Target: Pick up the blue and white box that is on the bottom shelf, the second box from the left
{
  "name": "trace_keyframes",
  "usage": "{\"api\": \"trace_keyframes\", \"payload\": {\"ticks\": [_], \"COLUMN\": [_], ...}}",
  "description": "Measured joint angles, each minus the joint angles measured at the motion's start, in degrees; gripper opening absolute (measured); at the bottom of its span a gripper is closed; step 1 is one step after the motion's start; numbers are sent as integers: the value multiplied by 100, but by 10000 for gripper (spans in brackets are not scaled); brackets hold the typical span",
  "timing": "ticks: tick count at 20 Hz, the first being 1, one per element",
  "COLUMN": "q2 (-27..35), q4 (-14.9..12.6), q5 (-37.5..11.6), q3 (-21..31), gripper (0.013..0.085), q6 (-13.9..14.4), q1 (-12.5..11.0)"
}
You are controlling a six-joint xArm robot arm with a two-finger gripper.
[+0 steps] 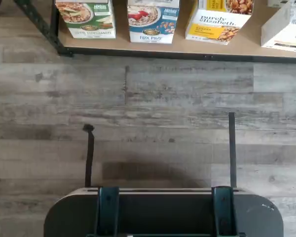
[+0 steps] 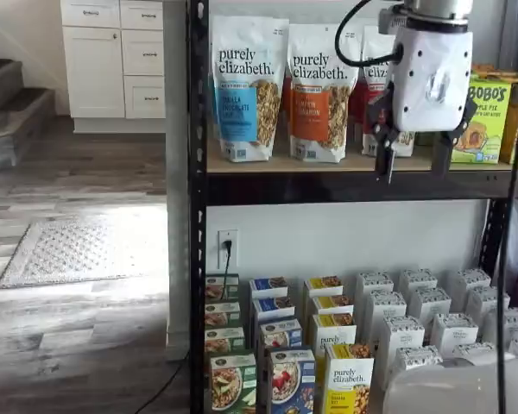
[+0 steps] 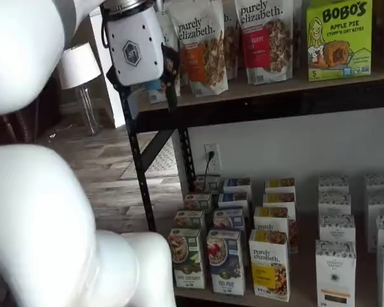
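The blue and white box point(image 1: 153, 22) stands upright at the front of the bottom shelf point(image 1: 227, 47), between a green-and-white box point(image 1: 86, 19) and a yellow-and-white "purely elizabeth" box point(image 1: 214, 22). It shows in both shelf views point(image 2: 291, 379) point(image 3: 225, 261), with more blue boxes in a row behind it. My gripper point(image 2: 413, 155) hangs high up in front of the upper board, far above the box. It also shows in a shelf view point(image 3: 148, 101). A gap shows between its two black fingers, and they hold nothing.
White cartons point(image 2: 432, 323) fill the right of the bottom shelf. Tall granola bags point(image 2: 246, 86) and Bobo's boxes point(image 3: 338, 38) stand on the upper board. A black rack post point(image 2: 197, 216) is at the left. A plug and cable point(image 2: 228, 250) hang on the back wall.
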Motion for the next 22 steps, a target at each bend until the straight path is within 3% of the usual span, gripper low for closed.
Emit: {"api": "trace_keyframes", "payload": {"ticks": [3, 6, 15, 22], "q2": [-8, -45, -222, -125], "q4": [-218, -246, 124, 232], "q5": [-215, -437, -1373, -1955], "q3": [224, 449, 1309, 1858], "gripper": [850, 850, 850, 850], "q6": [152, 175, -103, -220], "q1": [204, 210, -156, -265]}}
